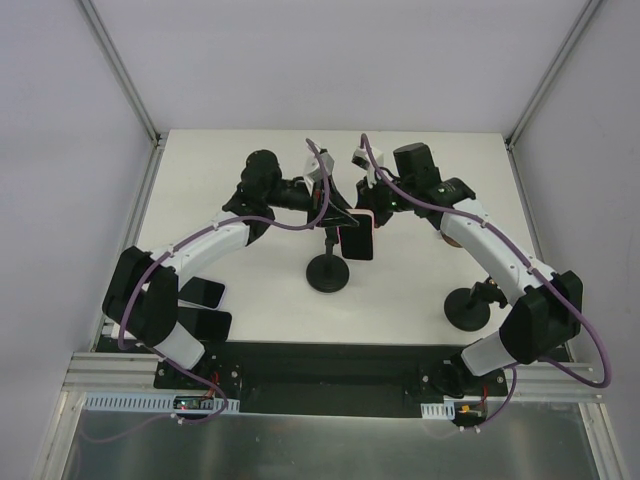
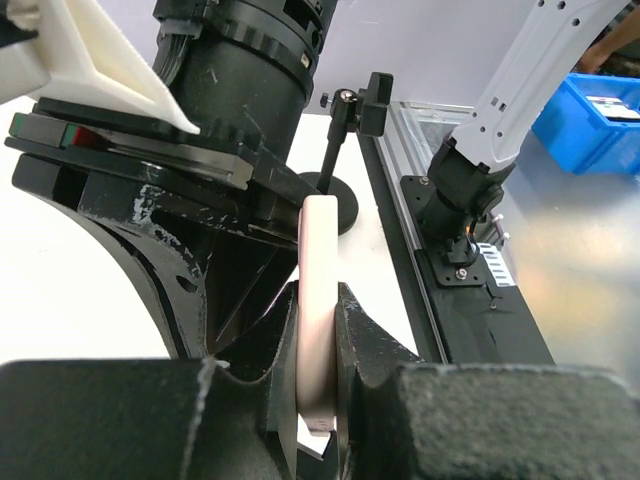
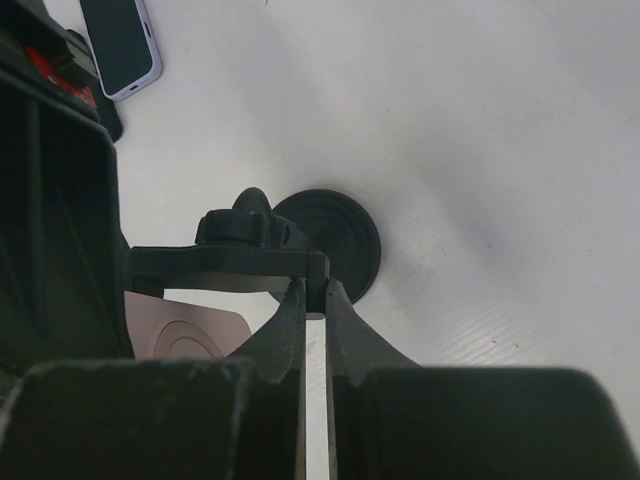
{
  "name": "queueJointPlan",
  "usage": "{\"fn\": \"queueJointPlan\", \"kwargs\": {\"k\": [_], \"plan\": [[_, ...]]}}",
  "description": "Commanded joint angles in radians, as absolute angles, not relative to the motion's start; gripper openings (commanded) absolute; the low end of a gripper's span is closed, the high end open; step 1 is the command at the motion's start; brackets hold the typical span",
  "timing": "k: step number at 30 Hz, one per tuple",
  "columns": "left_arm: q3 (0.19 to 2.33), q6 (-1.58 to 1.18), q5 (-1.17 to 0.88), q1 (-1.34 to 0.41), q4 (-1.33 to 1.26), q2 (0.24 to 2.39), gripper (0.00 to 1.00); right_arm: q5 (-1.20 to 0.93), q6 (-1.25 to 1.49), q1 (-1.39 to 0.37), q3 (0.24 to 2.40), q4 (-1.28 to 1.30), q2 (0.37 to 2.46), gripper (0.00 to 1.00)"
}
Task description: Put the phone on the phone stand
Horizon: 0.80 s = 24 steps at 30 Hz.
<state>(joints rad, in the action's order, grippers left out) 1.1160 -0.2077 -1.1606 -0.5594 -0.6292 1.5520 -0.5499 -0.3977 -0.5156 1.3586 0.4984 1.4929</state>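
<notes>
**Pink phone held at the centre stand**

Dark-screened and flat, two phones lie nearest my left base: a pale-cased phone (image 1: 207, 292) and a dark phone (image 1: 205, 323), side by side on the white table (image 1: 250, 300). That makes three phones, counting the one I hold. I count two stands, both matt black with round disc feet and thin posts. A second stand (image 1: 470, 306) sits by my right arm, and the phone stand (image 1: 327, 272) is further out at the centre. Above it my right gripper (image 3: 314, 292) is closed tight, its fingers nipping the thin edge of the stand's clamp plate. My left gripper (image 2: 318, 300) is clamped on the pink phone (image 2: 320, 250), a slim slab with a smooth, rounded case. It shows edge-on between my fingers, just beside that clamp. Whether it is seated I cannot tell.
</notes>
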Motion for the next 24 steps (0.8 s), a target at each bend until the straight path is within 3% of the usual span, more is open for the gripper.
{"fn": "queueJointPlan", "kwargs": {"k": [1, 16, 20, 22, 24], "plan": [[1.160, -0.219, -1.163, -0.534, -0.724, 1.562, 0.00, -0.634, -0.382, -0.525, 1.361, 0.477, 1.489, 0.01], [1.138, -0.161, -1.086, -0.479, -0.545, 1.506, 0.00, -0.578, -0.345, -0.520, 1.319, 0.436, 1.463, 0.01], [1.140, -0.079, -0.823, -0.488, -0.263, 1.416, 0.00, -0.386, -0.252, -0.543, 1.244, 0.332, 1.411, 0.01], [1.108, -0.023, -0.504, -0.540, -0.120, 1.366, 0.00, -0.228, -0.200, -0.590, 1.224, 0.307, 1.384, 0.00], [1.085, 0.029, -0.184, -0.580, -0.056, 1.310, 0.00, 0.088, -0.125, -0.675, 1.183, 0.273, 1.350, 0.01]]}}
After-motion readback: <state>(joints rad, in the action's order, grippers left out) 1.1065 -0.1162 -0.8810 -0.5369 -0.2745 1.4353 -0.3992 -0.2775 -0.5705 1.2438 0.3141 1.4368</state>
